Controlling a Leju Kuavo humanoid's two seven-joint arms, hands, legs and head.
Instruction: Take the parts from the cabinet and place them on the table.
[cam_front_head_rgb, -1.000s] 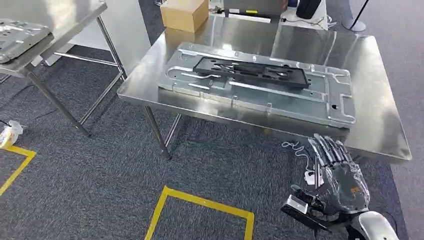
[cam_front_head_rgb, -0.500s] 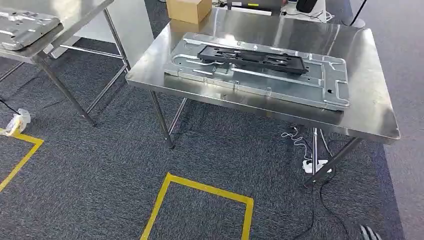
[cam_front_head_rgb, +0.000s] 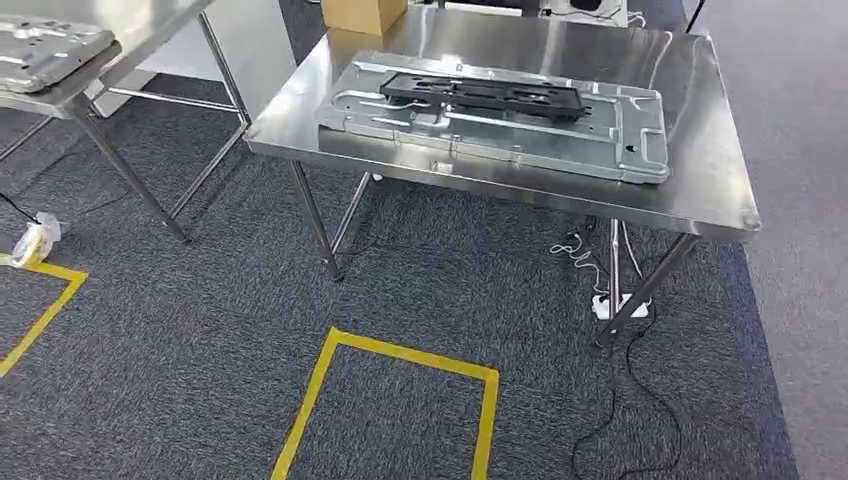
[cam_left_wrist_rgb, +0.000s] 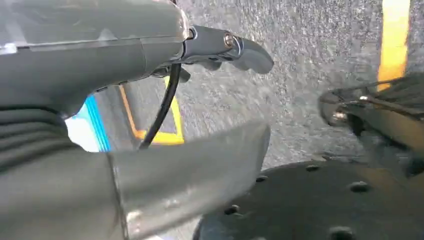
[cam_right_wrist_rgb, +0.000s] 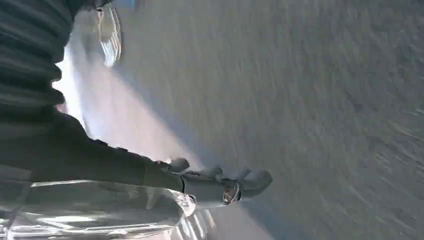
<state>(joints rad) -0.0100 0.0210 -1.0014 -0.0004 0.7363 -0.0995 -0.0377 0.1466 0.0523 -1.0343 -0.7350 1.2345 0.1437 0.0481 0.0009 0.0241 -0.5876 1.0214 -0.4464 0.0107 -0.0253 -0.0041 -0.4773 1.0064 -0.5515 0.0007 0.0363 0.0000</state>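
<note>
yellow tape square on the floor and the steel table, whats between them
Bare dark carpet, per the head view, between the yellow tape square and the steel table; a table leg stands there.

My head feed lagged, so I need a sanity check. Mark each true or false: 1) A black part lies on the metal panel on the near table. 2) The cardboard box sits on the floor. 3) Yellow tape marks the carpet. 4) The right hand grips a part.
1) True: the black part lies on the metal panel on the steel table.
2) False: the cardboard box sits on the table's far edge.
3) True: yellow tape marks the carpet.
4) False: the right hand holds nothing.
</note>
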